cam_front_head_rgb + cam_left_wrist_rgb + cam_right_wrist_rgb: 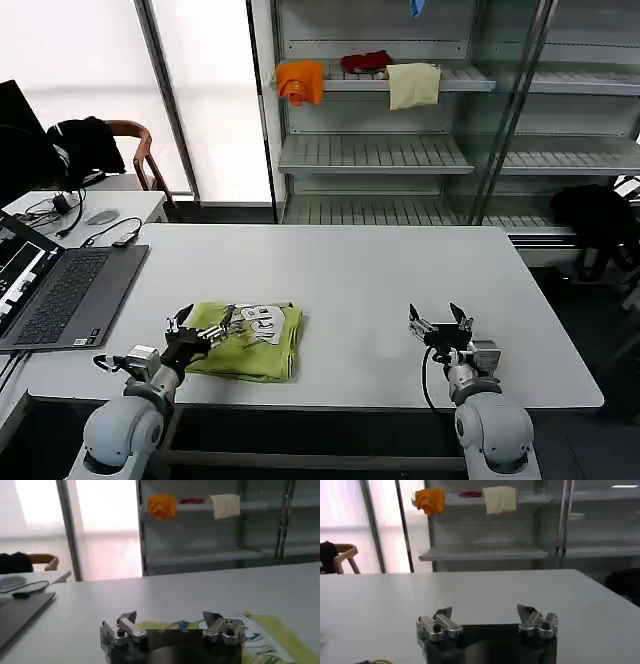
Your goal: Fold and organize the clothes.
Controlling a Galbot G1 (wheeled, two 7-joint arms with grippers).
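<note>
On the desk [380,270], near its front edge and left of centre, your folded lime T-shirt [255,345] lies with white lettering up. Your left gripper [200,325] hovers at its left edge, fingers spread, holding nothing. Your right gripper [440,320] waits well apart, also spread.

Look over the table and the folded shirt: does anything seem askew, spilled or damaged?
Nothing looks spilled or damaged. The lime T-shirt lies folded on the white table, slightly askew to its front edge. The left gripper, open, sits at the shirt's near-left corner; the right gripper, open, is over bare table.
</note>
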